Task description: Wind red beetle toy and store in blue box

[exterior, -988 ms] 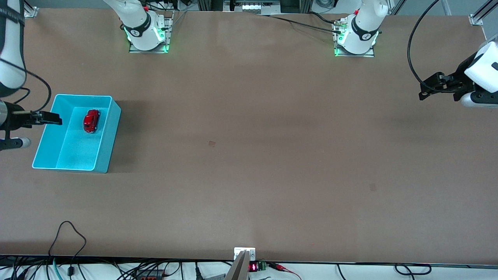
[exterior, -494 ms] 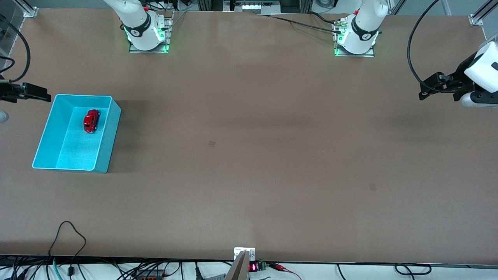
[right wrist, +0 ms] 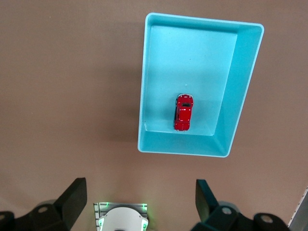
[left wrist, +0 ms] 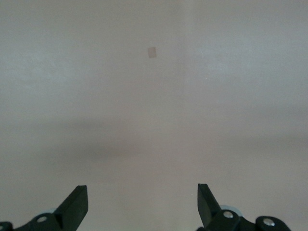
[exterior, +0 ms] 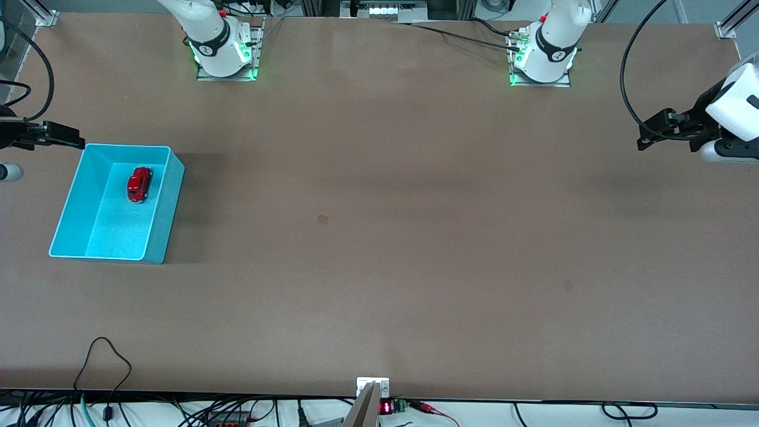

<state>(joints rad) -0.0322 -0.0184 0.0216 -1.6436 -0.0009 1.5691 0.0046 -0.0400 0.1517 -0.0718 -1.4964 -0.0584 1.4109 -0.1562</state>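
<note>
Front view. The red beetle toy lies inside the blue box, in the part of the box farther from the camera; the box stands on the table toward the right arm's end. The right gripper hangs in the air just off the box's farthest corner, holding nothing. The left gripper waits over the left arm's end of the table, well apart from the box.

Left wrist view. The left gripper has its fingers spread wide above bare table; nothing lies between them.

Right wrist view. The right gripper looks down with fingers wide apart and empty. The toy rests upright on its wheels near one short wall of the box, touching no wall.

Judgement. Storage appears complete; what remains is to withdraw. Done well, the right arm would rise clear of the rim, jaws open, without nudging the box.
</note>
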